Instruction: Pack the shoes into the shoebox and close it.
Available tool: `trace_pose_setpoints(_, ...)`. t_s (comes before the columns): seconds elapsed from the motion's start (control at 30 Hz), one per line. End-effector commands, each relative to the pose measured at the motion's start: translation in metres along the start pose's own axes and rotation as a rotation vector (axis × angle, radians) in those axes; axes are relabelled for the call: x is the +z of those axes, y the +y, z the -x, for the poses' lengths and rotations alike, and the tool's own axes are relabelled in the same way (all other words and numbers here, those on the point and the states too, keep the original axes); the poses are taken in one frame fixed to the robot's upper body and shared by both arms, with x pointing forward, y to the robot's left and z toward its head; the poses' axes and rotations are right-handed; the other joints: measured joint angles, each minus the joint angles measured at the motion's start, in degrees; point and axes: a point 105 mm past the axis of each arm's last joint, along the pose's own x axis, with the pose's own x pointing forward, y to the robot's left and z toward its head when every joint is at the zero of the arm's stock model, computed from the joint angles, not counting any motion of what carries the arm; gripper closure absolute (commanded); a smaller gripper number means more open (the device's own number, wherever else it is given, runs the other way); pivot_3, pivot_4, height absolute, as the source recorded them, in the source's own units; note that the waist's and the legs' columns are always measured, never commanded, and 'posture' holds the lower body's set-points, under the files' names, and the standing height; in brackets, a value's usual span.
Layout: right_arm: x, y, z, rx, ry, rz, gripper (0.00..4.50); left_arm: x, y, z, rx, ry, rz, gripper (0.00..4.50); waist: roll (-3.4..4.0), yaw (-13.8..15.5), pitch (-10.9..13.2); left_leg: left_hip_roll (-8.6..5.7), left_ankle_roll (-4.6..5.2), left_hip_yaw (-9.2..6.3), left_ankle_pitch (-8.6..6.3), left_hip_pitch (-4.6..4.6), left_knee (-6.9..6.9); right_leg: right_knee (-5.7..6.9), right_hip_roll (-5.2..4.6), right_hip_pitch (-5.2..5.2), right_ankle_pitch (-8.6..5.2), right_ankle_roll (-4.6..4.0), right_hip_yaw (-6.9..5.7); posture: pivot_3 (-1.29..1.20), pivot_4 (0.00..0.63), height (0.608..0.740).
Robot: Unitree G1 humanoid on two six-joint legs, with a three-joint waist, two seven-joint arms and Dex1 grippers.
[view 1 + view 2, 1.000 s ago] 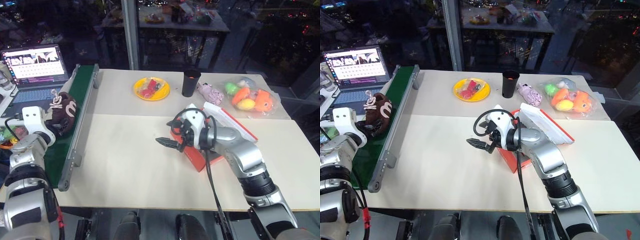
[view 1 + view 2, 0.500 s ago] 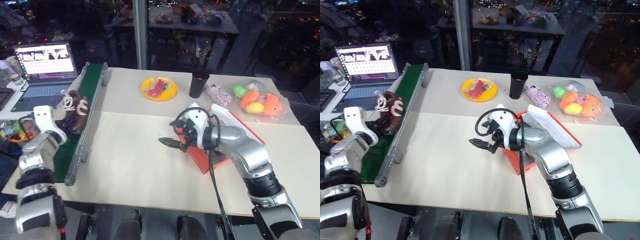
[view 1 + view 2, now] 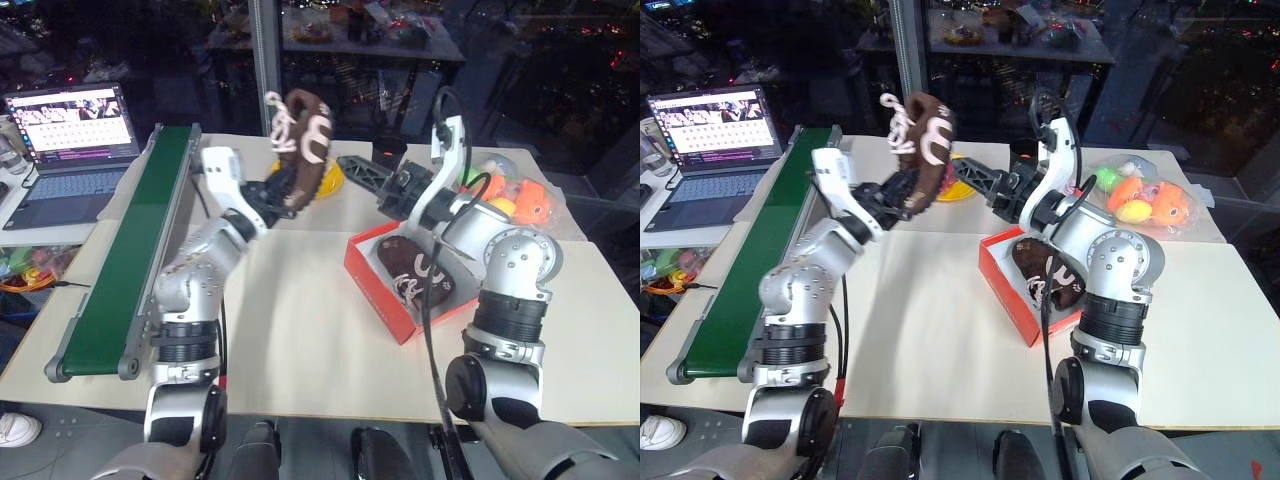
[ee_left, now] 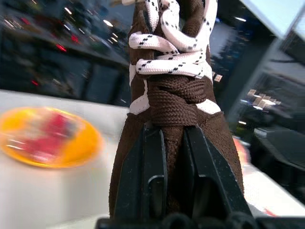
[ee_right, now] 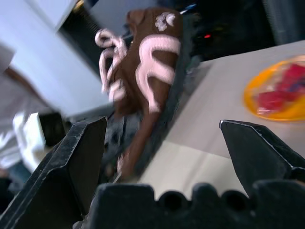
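Observation:
My left gripper (image 3: 272,190) is shut on a dark brown shoe (image 3: 297,140) with white laces and holds it raised over the back of the table. In the left wrist view the fingers (image 4: 151,157) clamp the shoe (image 4: 174,90) at its toe, below the laces. My right gripper (image 3: 358,170) is open and points at this shoe (image 5: 147,71) from the right, a short gap away. The red-orange shoebox (image 3: 368,268) lies open below my right arm. A second brown shoe (image 3: 415,275) lies inside it. Its lid is hidden.
A green conveyor (image 3: 120,260) runs along the left side, with a laptop (image 3: 65,130) beyond it. A yellow plate (image 4: 47,138) of toy food, a black cup (image 3: 390,150) and a bag of toy fruit (image 3: 520,200) stand at the back of the table.
My left gripper has shut on the shoe, lifted it off the conveyor and swung it right and up over the table. My right gripper rose from beside the shoebox and turned toward the shoe.

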Motion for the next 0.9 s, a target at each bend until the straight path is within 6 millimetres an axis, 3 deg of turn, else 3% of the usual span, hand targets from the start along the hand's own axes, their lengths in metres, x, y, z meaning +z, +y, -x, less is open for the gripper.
trace_pose_setpoints(0.03, 0.009, 0.003, 0.001, -0.017, -0.011, 0.035, 0.0, 0.022, -0.032, -0.009, -0.107, -0.071, -0.02, 4.5, 0.0, -0.3, 0.0, 0.0, 0.01, 0.0, 0.0, 0.0, 0.0, -0.01, 0.0, 0.0, 0.0, 0.0, 0.01, 0.0, 0.15, 0.736)
trace_pose_setpoints(0.23, 0.006, 0.001, -0.001, -0.034, -0.02, 0.024, 0.0, 0.016, -0.053, -0.014, -0.178, -0.052, 0.001, 4.5, 0.01, -0.3, 0.0, -0.01, 0.02, -0.01, -0.01, 0.0, 0.0, -0.01, 0.01, 0.0, -0.01, 0.01, 0.03, 0.0, 0.15, 0.736)
trace_pose_setpoints(0.33, 0.009, -0.003, -0.002, -0.047, -0.05, 0.002, 0.65, 0.016, -0.057, -0.016, -0.187, -0.051, 0.009, 4.5, 0.01, -0.3, 0.0, -0.01, 0.02, -0.01, -0.01, 0.0, 0.01, -0.02, 0.01, 0.0, -0.01, 0.01, 0.03, 0.0, 0.15, 0.736)
trace_pose_setpoints(0.63, 0.035, 0.0, -0.002, -0.046, -0.159, 0.004, 3.75, 0.012, -0.045, -0.015, -0.131, -0.022, -0.012, 4.5, 0.02, -0.2, 0.0, -0.01, 0.02, -0.02, -0.01, -0.02, 0.01, -0.03, 0.01, 0.0, -0.01, 0.01, 0.02, 0.0, 0.15, 0.736)
trace_pose_setpoints(0.73, 0.046, 0.0, -0.001, -0.054, -0.194, 0.016, 4.08, 0.014, -0.04, -0.013, -0.116, -0.025, -0.009, 4.5, 0.02, -0.2, 0.0, -0.01, 0.02, -0.02, -0.01, -0.02, 0.01, -0.04, 0.01, 0.0, -0.01, 0.01, 0.02, 0.0, 0.15, 0.736)
trace_pose_setpoints(0.8, 0.054, -0.001, 0.001, -0.067, -0.211, 0.038, 4.09, 0.021, -0.031, -0.01, -0.096, -0.063, 0.027, 3.53, 0.03, -0.2, 0.0, -0.01, 0.02, -0.02, -0.01, -0.02, 0.0, -0.04, 0.01, -0.01, -0.02, 0.01, 0.02, 0.0, 0.15, 0.736)
trace_pose_setpoints(0.9, 0.061, -0.005, 0.004, -0.089, -0.22, 0.08, 4.12, 0.025, -0.023, -0.008, -0.068, -0.065, 0.004, 2.57, 0.07, 0.0, 0.1, -0.02, 0.02, -0.03, -0.01, -0.1, 0.02, -0.07, 0.0, -0.06, -0.01, 0.02, 0.02, 0.0, 0.15, 0.736)
